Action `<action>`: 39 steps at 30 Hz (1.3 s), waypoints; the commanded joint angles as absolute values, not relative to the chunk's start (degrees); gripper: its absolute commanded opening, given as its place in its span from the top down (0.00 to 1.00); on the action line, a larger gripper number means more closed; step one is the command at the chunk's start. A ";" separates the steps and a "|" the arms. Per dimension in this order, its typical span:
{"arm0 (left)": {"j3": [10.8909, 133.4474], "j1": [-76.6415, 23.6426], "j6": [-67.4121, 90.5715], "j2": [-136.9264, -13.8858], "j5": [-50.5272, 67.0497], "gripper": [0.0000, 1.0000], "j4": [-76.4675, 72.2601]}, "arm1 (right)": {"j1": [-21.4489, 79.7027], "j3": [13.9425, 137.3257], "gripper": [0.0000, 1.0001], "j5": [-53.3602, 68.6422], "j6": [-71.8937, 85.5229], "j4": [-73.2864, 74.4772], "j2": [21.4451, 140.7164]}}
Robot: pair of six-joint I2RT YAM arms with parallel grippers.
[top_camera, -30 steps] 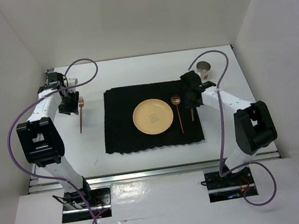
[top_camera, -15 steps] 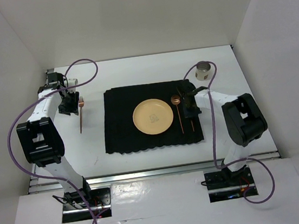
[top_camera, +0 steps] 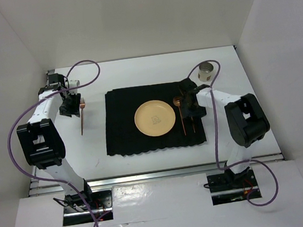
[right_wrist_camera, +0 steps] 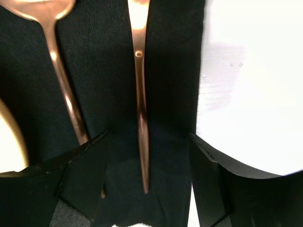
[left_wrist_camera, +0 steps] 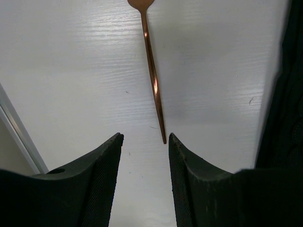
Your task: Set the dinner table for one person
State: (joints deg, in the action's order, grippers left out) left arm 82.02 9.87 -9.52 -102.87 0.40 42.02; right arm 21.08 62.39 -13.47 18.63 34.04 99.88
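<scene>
The table (top_camera: 135, 74) is being seen spread out in front of both arm bases, white and railed, with a black mat (top_camera: 122, 122) lying at its middle. The setting is being judged as mostly done: a plate (top_camera: 155, 118) is lying at the mat's centre, a spoon (top_camera: 180, 115) is lying just to its right, and what is taken to be a knife (right_wrist_camera: 139, 94) is lying right of the spoon, near the mat's right edge. A cup (top_camera: 206, 72) is standing on the bare table beyond the mat's far right corner. The right gripper (right_wrist_camera: 149, 137) is being held low over the knife with its jaws wide, the handle lying between them and touched by neither, so nothing is being gripped there. A fork (left_wrist_camera: 152, 71) is lying on the bare table left of the mat, apart from it. The left gripper (left_wrist_camera: 144, 139) is being held at the fork's handle end, jaws partly apart and clamping nothing, with the tip of the handle just beside one finger (left_wrist_camera: 182, 161). What is left, as far as can be judged, is the fork, which is probably to be brought closer to the plate, and perhaps the cup.
</scene>
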 commanded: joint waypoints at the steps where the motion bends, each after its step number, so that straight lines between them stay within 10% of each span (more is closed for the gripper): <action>1: 82.35 8.88 -12.91 -104.05 2.02 0.48 43.07 | 21.62 67.49 0.28 -16.78 21.88 38.93 95.72; 17: 92.54 7.03 -11.52 -123.48 -4.22 0.50 42.18 | 21.09 72.86 0.27 -20.83 24.26 42.98 87.46; 23: 92.02 7.03 -11.51 -126.03 1.13 1.00 46.13 | 20.57 72.86 0.26 -21.97 24.26 43.51 85.17; 39: 79.90 0.90 19.15 -99.94 14.33 1.00 41.75 | 20.57 70.66 0.26 -21.27 26.02 42.89 83.41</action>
State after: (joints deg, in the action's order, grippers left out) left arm 82.06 8.47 9.96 -107.81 11.31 43.33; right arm 20.73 71.09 -20.64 24.84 42.96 85.82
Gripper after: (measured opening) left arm 0.017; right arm 0.743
